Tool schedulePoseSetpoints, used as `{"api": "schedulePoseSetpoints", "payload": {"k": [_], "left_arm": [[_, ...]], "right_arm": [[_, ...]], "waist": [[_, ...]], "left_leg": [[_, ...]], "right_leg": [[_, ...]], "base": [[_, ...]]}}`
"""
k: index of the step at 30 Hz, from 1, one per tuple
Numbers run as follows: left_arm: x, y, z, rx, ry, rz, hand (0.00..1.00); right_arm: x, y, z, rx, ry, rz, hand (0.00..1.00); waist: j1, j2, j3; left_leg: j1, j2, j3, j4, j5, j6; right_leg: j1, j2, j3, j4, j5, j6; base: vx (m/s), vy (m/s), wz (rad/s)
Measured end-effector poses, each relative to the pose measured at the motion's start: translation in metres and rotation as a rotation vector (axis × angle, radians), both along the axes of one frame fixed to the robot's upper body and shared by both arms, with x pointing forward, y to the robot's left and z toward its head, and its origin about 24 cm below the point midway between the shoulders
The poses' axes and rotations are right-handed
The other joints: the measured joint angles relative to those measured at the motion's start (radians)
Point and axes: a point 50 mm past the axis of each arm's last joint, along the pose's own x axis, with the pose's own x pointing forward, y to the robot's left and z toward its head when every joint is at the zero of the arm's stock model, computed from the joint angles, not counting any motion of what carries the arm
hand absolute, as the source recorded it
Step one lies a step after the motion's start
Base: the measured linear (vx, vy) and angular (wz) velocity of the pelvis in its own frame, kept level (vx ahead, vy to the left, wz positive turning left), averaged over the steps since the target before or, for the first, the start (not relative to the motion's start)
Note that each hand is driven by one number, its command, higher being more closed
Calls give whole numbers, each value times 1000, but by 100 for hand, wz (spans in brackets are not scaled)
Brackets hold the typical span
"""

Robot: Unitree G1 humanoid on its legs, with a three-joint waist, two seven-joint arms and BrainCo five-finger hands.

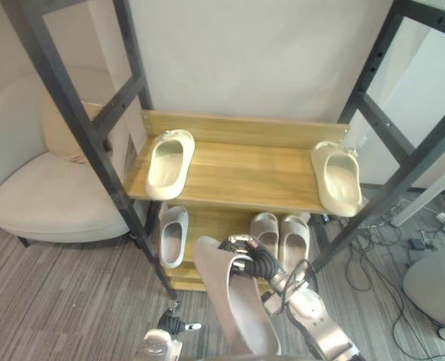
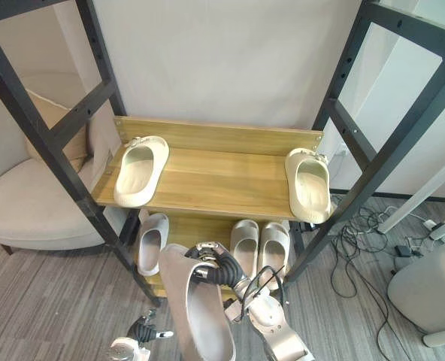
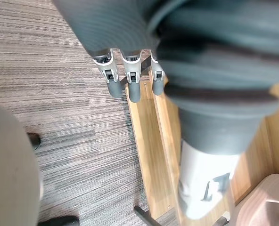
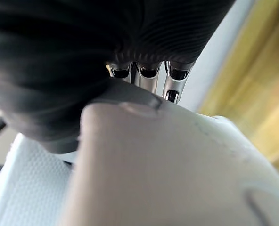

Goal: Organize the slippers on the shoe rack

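Fingers (image 1: 237,243) of the right hand (image 1: 257,260) curl round one slipper (image 1: 234,301).

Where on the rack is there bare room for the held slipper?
Upper shelf: wide bare wood between the left slipper and the right slipper. Lower shelf is crowded: single slipper, then a pair, with a smaller gap.

eye views: set side by side on the head, aimed down at the shoe rack (image 1: 245,169); the same scene is shared, slightly offset.
left wrist view: taken close along the left robot hand (image 3: 130,70), faced at the floor (image 3: 59,94).
right wrist view: pressed against a slipper (image 4: 153,165), past the right robot hand (image 4: 149,75).
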Motion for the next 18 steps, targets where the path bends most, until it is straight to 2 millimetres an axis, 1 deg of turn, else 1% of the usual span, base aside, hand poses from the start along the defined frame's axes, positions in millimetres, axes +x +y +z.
{"api": "schedulePoseSetpoints", "payload": {"k": [1,2,3,4,5,6,8,9,10,11,12,13,14,15,16,18], "left_arm": [[3,0,1,0,-8,-2,0],[10,-1,3,-1,-26,-5,0],[15,-1,5,-3,-39,-2,0],[25,-2,9,-12,-66,8,0],[58,-6,28,-49,-200,25,0],[62,-6,31,-52,-221,33,0],[65,-5,34,-58,-238,45,0],[67,-3,36,-60,-250,62,0],[74,-1,40,-63,-276,75,0],[85,-1,49,-59,-332,91,0],[97,0,61,-56,-398,103,0],[115,2,75,-57,-468,109,0],[125,4,85,-59,-511,123,0],[137,8,99,-79,-575,170,0],[141,10,106,-96,-610,197,0],[144,12,112,-107,-640,207,0]], "right_arm": [[2,1,0,-7,-1,4,100],[7,1,-1,-40,-18,2,100],[11,1,0,-60,-30,-3,100],[20,1,3,-87,-57,-13,100],[58,-4,29,-169,-196,-71,100],[65,-7,37,-172,-228,-106,100],[70,-12,42,-171,-249,-141,100],[75,-13,49,-172,-276,-146,100],[82,-13,60,-173,-317,-147,100],[97,-12,89,-170,-428,-171,100],[107,-15,113,-157,-515,-214,100],[117,-20,142,-142,-614,-277,100],[121,-23,156,-129,-656,-309,100],[125,-25,171,-117,-706,-339,100],[126,-23,176,-120,-727,-341,100],[125,-19,178,-134,-754,-347,100]], "waist": [[1,1,10],[0,7,33],[0,10,49],[-1,19,78],[12,54,171],[13,55,175],[16,56,187],[14,64,204],[6,63,215],[7,66,206],[9,65,211],[10,70,242],[12,69,268],[20,67,308],[24,69,317],[27,70,317]], "left_leg": [[-32,3,0,48,-17,0],[-108,10,-4,152,-54,-3],[-150,12,-7,211,-71,-3],[-235,18,-17,315,-108,-5],[-469,55,-30,576,-195,-1],[-512,62,-30,613,-201,-4],[-524,68,-32,636,-204,-12],[-543,76,-30,663,-209,-15],[-585,87,-25,707,-212,-10],[-715,123,-4,824,-212,-10],[-808,146,10,901,-226,8],[-894,150,3,959,-261,8],[-932,151,1,990,-268,9],[-975,153,-1,1030,-273,8],[-1011,159,-4,1052,-275,10],[-1053,166,-7,1066,-275,10]], "right_leg": [[-26,-6,2,42,-16,-3],[-92,-19,4,135,-51,-8],[-129,-28,5,185,-70,-10],[-201,-42,6,277,-104,-15],[-408,-76,4,516,-193,-36],[-449,-87,1,553,-203,-45],[-465,-88,1,578,-207,-57],[-472,-88,-6,598,-215,-65],[-510,-90,-7,634,-220,-72],[-634,-92,14,730,-229,-85],[-725,-102,18,796,-254,-87],[-815,-117,20,870,-278,-93],[-854,-125,25,908,-286,-95],[-900,-137,34,951,-300,-95],[-934,-138,35,973,-307,-93],[-976,-136,35,987,-305,-97]], "base": [[-245,-91,10],[-183,-59,9],[-282,-98,23],[-516,-182,42],[-508,-165,43],[-374,-109,31],[-19,4,3],[0,0,0],[-73,11,-3],[-90,14,-5],[-130,11,4],[-111,1,18],[-142,-5,24],[-128,11,9],[-125,37,-2],[-57,60,-5]]}}
